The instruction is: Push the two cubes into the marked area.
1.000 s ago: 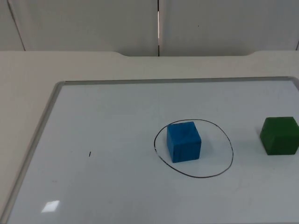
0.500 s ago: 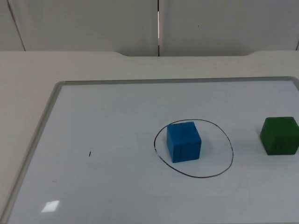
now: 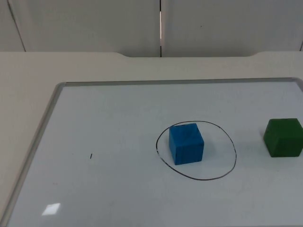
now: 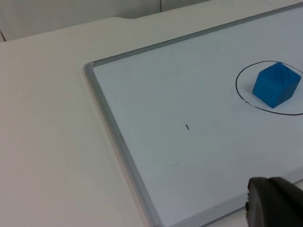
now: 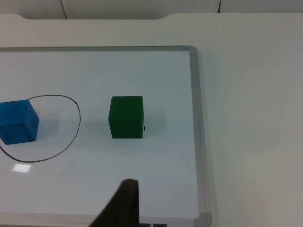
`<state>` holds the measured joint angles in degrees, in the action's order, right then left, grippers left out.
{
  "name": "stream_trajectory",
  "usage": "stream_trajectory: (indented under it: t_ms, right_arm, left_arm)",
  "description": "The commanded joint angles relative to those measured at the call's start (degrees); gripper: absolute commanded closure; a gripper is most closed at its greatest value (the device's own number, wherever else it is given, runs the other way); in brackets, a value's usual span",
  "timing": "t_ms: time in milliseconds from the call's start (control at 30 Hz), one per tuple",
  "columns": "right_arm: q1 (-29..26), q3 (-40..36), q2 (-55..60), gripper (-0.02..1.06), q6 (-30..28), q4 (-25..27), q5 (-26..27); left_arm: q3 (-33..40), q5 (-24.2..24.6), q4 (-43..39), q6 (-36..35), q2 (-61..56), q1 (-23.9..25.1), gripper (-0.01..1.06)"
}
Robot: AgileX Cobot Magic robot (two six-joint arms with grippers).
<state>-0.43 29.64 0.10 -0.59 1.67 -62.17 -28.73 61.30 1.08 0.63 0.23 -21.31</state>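
Observation:
A blue cube [image 3: 186, 143] stands inside a black hand-drawn oval [image 3: 218, 158] on the whiteboard [image 3: 113, 123], toward the oval's left side. A green cube [image 3: 283, 137] sits outside the oval, to its right, near the board's right edge. In the left wrist view the blue cube [image 4: 276, 85] lies far ahead of my left gripper [image 4: 277, 204], which hangs over the board's near edge. In the right wrist view the green cube [image 5: 126, 117] is straight ahead of my right gripper [image 5: 121, 206], with the blue cube [image 5: 18, 121] to its left inside the oval [image 5: 71, 137]. Both arms wait back from the cubes.
The whiteboard has a raised grey frame [image 3: 41, 132] all round, lying on the cream table [image 3: 23, 80]. A small black tick mark [image 3: 91, 156] is on the board's left half. The grey partition wall [image 3: 94, 23] closes the back.

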Motion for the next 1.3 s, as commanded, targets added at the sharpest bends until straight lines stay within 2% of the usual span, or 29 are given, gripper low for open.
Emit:
stream_trajectory:
  t_ms: [0,467,833,900,1100,1200,1267]
  right_arm:
    - [-0.3,-0.2,-0.1,-0.01,-0.3,0.0,0.4]
    - [-0.3,-0.2,-0.1,-0.01,-0.2,0.1,0.4]
    - [-0.3,0.8,0.4,-0.01,1.2,-1.7,0.8]
    - [-0.3,2.9,3.3,-0.01,1.2,-1.3,0.2]
    - [-0.3,8.7,15.2,0.0,1.2,-1.7,3.3]
    - [-0.3,9.8,21.0,0.04,1.2,-1.7,5.2]
    - [-0.3,10.6,27.9,0.12,1.2,-1.7,7.8]
  left_arm:
    - [0.3,0.3,-0.3,0.2,-0.2,0.1,1.05]
    - [0.3,0.3,-0.3,0.2,-0.2,0.1,1.05]
    - [0.3,0.3,-0.4,0.1,-0.2,0.1,1.05]
    - [0.3,0.3,-0.4,0.1,-0.2,0.1,1.05]
    - [0.3,0.3,-0.4,0.1,-0.2,0.1,1.05]
    - [0.3,0.3,-0.4,0.1,-0.2,0.1,1.05]
    - [0.3,0.3,-0.4,0.1,-0.2,0.1,1.05]
